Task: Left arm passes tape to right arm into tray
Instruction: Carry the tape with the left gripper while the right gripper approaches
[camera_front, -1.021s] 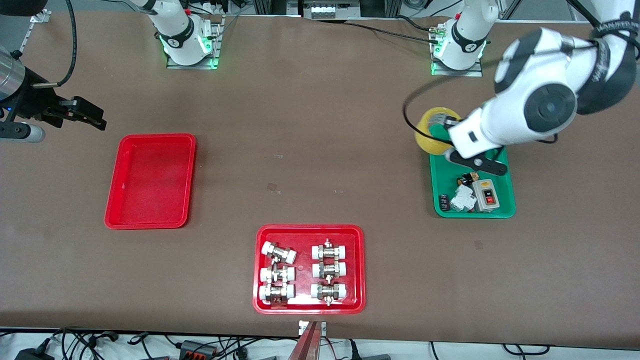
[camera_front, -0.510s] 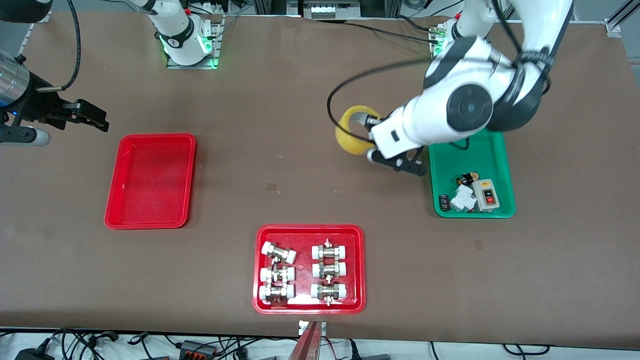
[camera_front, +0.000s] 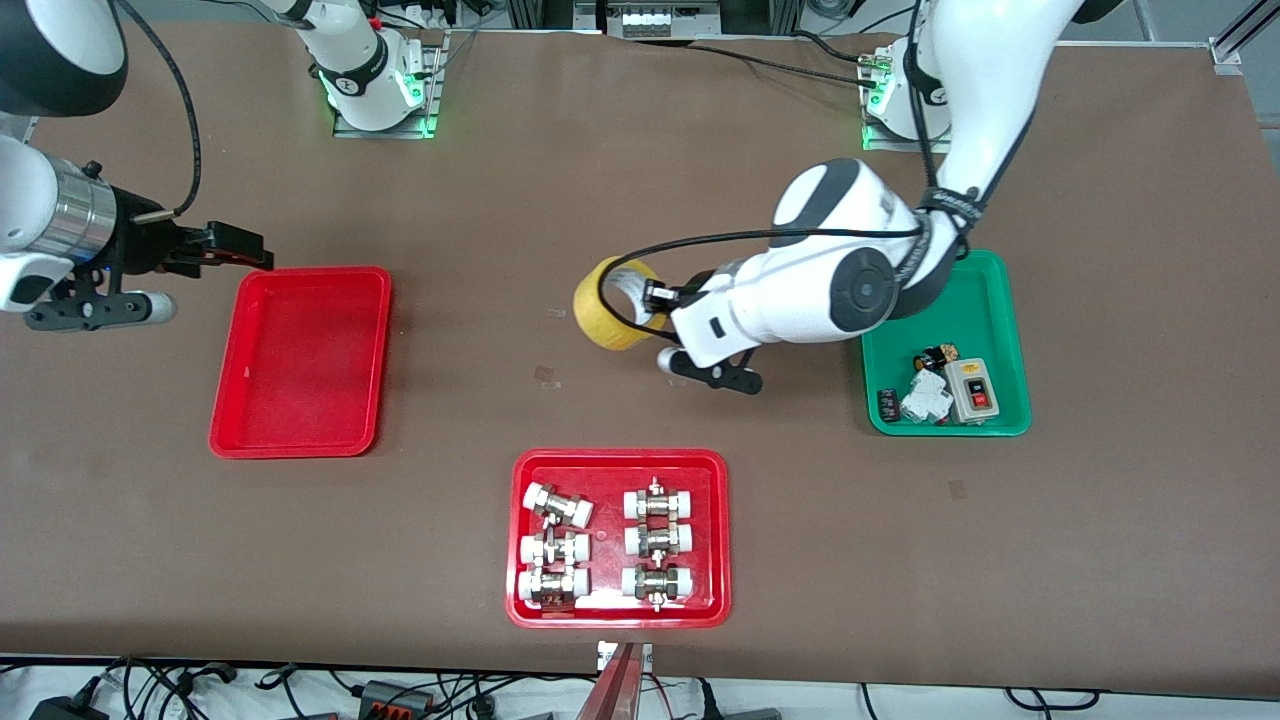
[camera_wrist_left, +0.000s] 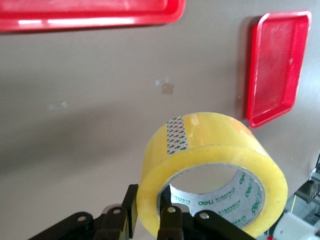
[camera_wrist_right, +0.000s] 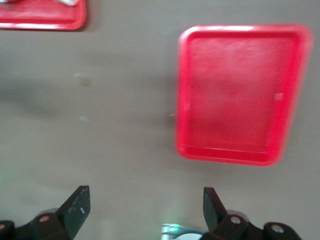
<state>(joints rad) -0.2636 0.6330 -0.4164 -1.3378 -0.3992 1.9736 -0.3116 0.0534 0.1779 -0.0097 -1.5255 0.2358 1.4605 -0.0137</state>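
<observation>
A: Yellow tape roll (camera_front: 612, 305), see-through, with a pale core carrying green print and a green-speckled strip on its outer wrap!

B: It's clamped in the left gripper's (camera_wrist_left: 150, 220) black fingers, white arm above. And the tray (camera_front: 300, 360)?

A: Plain red, glossy. The tray of fittings (camera_front: 618, 537) is red too, its fittings silver with white caps.

B: Green tray (camera_front: 945, 345) holds a grey switch box with a red button. Right gripper (camera_wrist_right: 145, 205) all black, silver wrist. Brown tabletop (camera_front: 500, 200).
</observation>
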